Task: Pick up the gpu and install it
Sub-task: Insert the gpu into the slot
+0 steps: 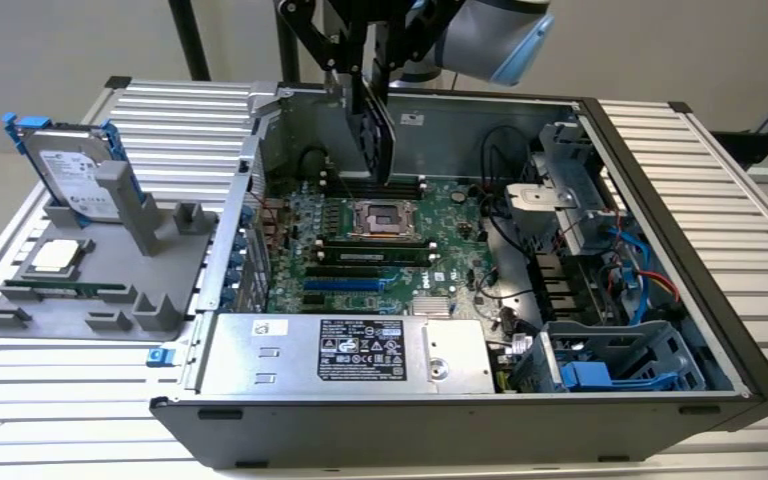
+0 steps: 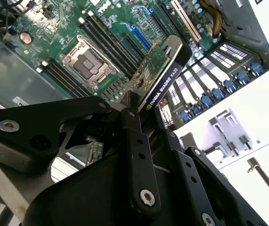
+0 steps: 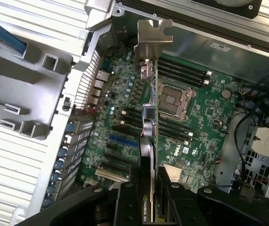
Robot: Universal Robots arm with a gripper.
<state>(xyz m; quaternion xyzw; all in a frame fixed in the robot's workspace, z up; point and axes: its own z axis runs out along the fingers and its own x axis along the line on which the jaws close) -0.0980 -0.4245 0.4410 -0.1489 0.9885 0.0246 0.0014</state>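
Exterior view: the computer case (image 1: 464, 435) lies open on its side on a ribbed table (image 1: 704, 140). Inside it is the green motherboard (image 1: 458, 265). On the exterior view's left a grey holder (image 1: 77, 320) stands just beside the case and carries a hard drive (image 1: 71, 175) with blue rails.

The gpu (image 1: 379, 140) is not in the holder. It hangs on edge from the gripper (image 1: 364, 100), over the rear part of the motherboard and near the processor socket (image 1: 381, 215). It is not seated in any slot, and I judge it is apart from the board.

In the second wrist view the black fingers (image 2: 136, 150) are closed on the two flat faces of the card: one on the green side, one on the black shroud side. In the first wrist view the silver bracket (image 3: 150, 35) is at the end far from the gripper (image 3: 147, 190).

I judge the card is light and stiff, but fragile. The flat faces near one end are a good place to hold it. The fan and the contact edge should stay free. The smooth shroud may slip if the card meets a slot at an angle.
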